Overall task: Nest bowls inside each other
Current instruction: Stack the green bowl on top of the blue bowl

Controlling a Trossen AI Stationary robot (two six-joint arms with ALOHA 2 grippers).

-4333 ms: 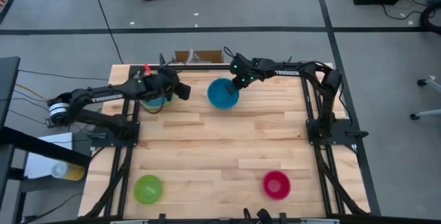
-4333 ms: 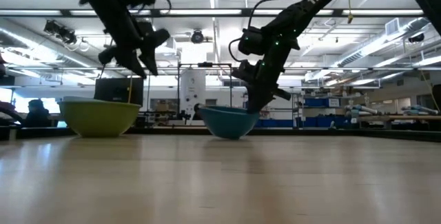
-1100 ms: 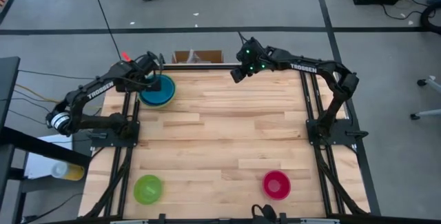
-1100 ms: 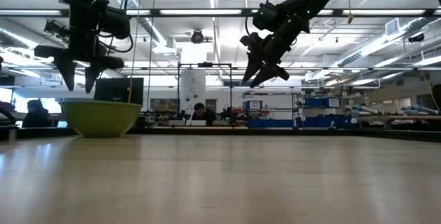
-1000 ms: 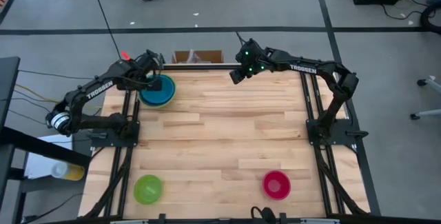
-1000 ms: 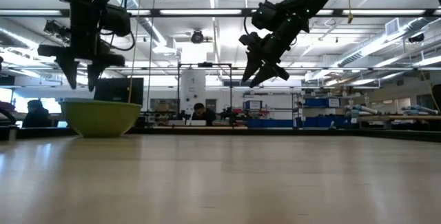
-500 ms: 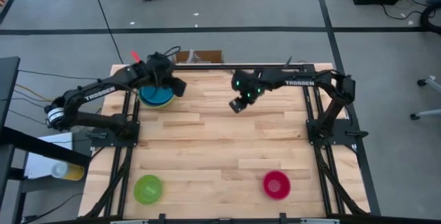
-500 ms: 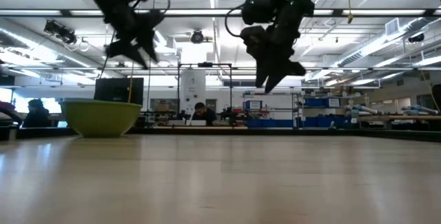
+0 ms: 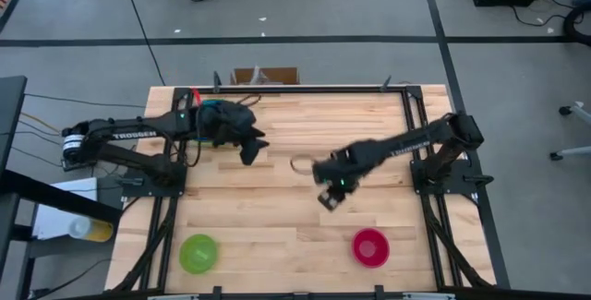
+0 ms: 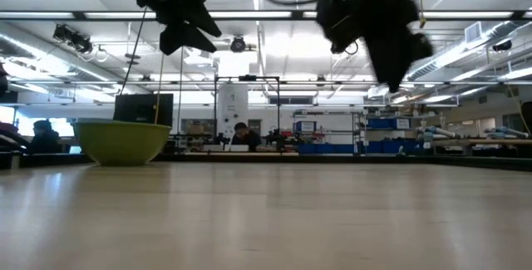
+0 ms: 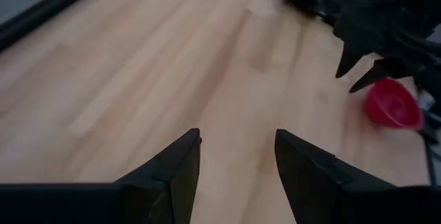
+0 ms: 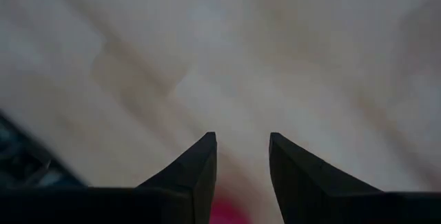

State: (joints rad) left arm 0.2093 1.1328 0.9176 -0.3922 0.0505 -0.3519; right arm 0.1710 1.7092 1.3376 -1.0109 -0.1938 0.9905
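A large lime green bowl (image 10: 121, 141) stands on its base near the table's far left corner; in the high view my left arm covers most of it. A small lime green bowl (image 9: 199, 252) sits near the front left. A small magenta bowl (image 9: 370, 246) sits near the front right, and also shows in the left wrist view (image 11: 393, 103). My left gripper (image 9: 249, 150) hangs open and empty above the table, to the right of the large bowl. My right gripper (image 9: 328, 198) hangs open and empty over the table's middle, on the far left side of the magenta bowl.
Bare wooden tabletop (image 9: 277, 208) lies between the bowls. Black frame rails (image 9: 406, 134) run along the table's left and right sides beside the arm bases. A cardboard box (image 9: 266, 76) stands just beyond the far edge.
My left gripper has swung away from above the large green bowl toward the table's middle, turning as it went. My right gripper has swept from the far edge toward the near edge, closer to the magenta bowl, tipping to point more steeply down. A blue bowl has moved from near the far edge into the large green bowl.
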